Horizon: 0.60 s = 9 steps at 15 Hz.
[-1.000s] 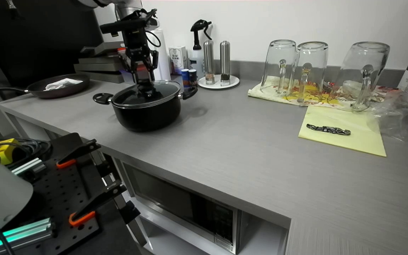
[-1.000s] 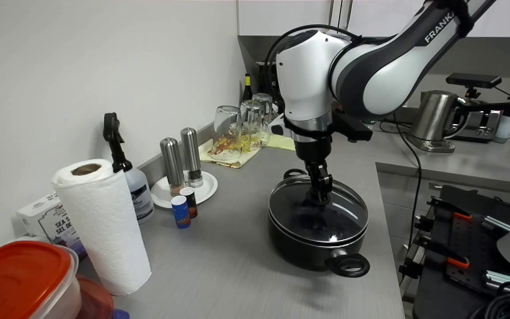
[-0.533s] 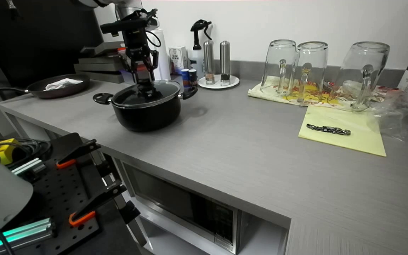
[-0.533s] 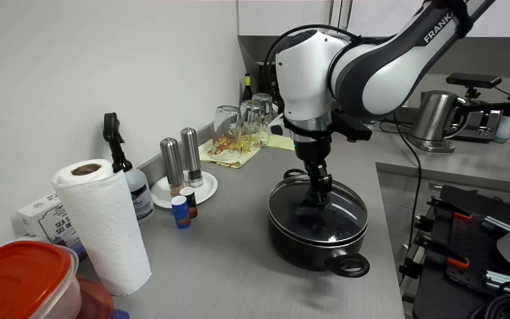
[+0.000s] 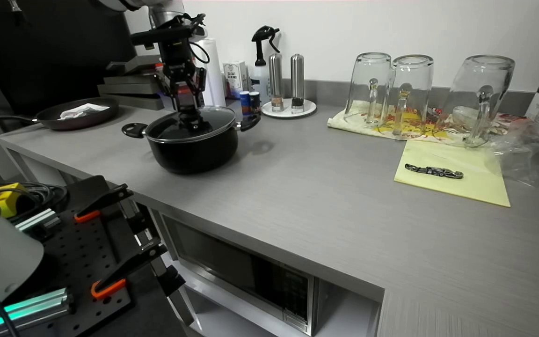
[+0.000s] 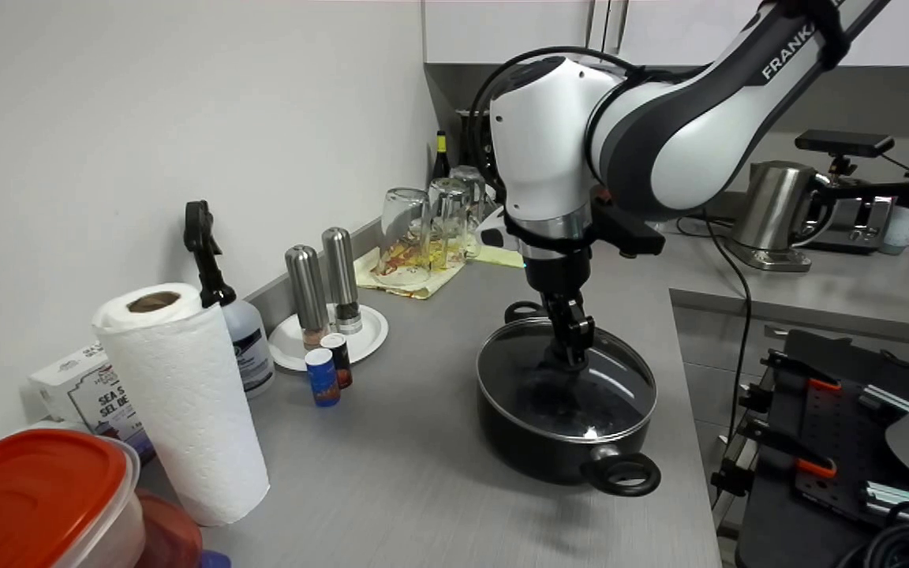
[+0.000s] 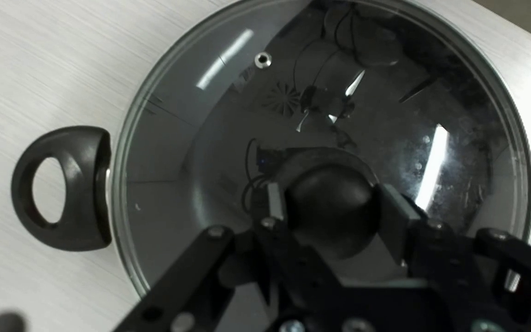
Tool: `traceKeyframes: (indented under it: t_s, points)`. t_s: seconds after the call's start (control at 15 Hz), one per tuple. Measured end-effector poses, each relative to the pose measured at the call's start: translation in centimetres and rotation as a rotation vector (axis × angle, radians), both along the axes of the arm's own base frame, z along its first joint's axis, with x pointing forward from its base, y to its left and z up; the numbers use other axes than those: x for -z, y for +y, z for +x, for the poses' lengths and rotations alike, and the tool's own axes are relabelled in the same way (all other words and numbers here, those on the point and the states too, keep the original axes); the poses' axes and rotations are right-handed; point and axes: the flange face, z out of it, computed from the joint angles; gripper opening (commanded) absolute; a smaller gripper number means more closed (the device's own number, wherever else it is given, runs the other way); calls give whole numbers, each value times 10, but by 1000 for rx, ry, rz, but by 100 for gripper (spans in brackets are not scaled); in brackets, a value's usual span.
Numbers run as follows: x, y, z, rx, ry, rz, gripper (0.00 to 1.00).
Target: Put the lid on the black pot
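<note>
I'm holding the lid [image 7: 321, 124], end effector [image 7: 335, 206] gripping its knob [image 7: 332, 219]; it's now meeting the black pot [image 6: 537, 454], probably seating.

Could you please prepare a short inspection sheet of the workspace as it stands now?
Surface: grey countertop; spills or breakage: nothing seen.
Job's things: glass lid covers the black pot, apparently seated on its rim.
Clutter: frying pan holding something white and crumpled; upturned glass mugs on a patterned cloth; paper towel roll; two metal mills on a white plate; spray bottle.
Gripper: fingers either side of the lid's black knob, apparently closed on it.
Cables: a black cable loops over the arm; a second cable hangs in front of the drawers; cables across the pot: nothing seen.
Surroundings: microwave beneath the countertop; steel kettle and toaster farther along.
</note>
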Motion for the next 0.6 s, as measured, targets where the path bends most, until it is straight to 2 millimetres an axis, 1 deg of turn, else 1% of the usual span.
traceKeyframes:
  t_s: [0.27,0.33,0.4,0.47,0.6]
  points:
    - [0,0,0,-2,1,0,25]
    - [0,0,0,-2,1,0,75]
    - [0,0,0,-2,1,0,76]
    - [0,0,0,-2,1,0,81]
    - [0,0,0,-2,1,0,95]
